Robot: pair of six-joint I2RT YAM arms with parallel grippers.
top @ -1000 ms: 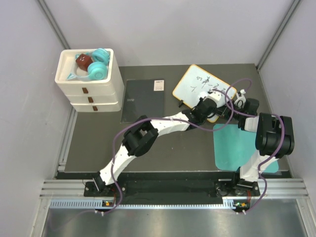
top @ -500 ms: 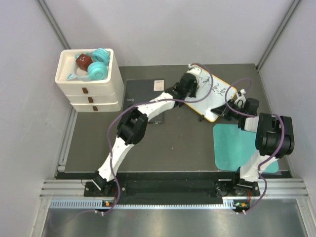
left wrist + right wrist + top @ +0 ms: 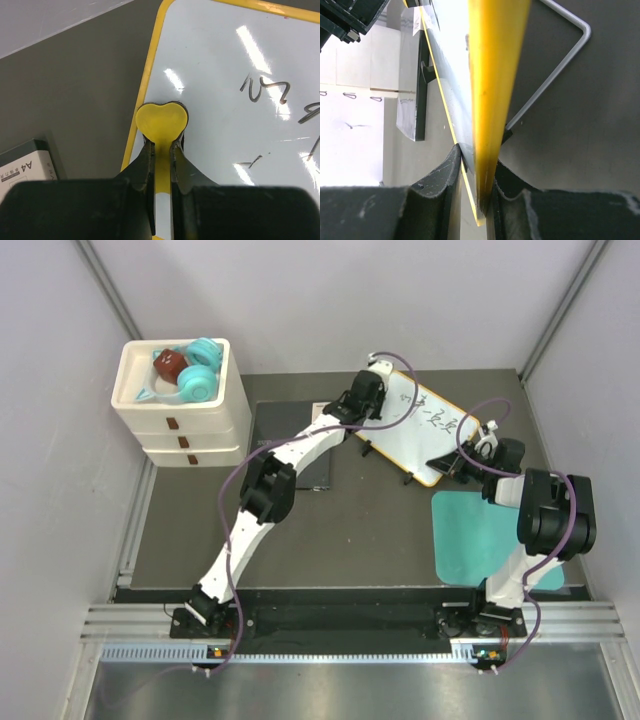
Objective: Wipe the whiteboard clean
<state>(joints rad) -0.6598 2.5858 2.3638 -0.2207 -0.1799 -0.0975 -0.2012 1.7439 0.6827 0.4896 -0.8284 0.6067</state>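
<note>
Overhead shot is bright and even, with soft light from above and no harsh shadows, just a thin dark one on the bench [image 3: 350,530] along the near edge of the whiteboard [image 3: 430,440].

Left wrist cam: several white glare streaks run across the whiteboard's surface and wash out bits of the writing. The yellow heart-shaped tool [image 3: 161,117] on its rim is sharp, but the left claw [image 3: 161,150] just below it is dark and nearly featureless.

Right wrist cam is rougher. The whiteboard's yellow rim is so close it's a blurry band, the background left of it is blown out white, and the right claw [image 3: 475,165] sits in shadow.
</note>
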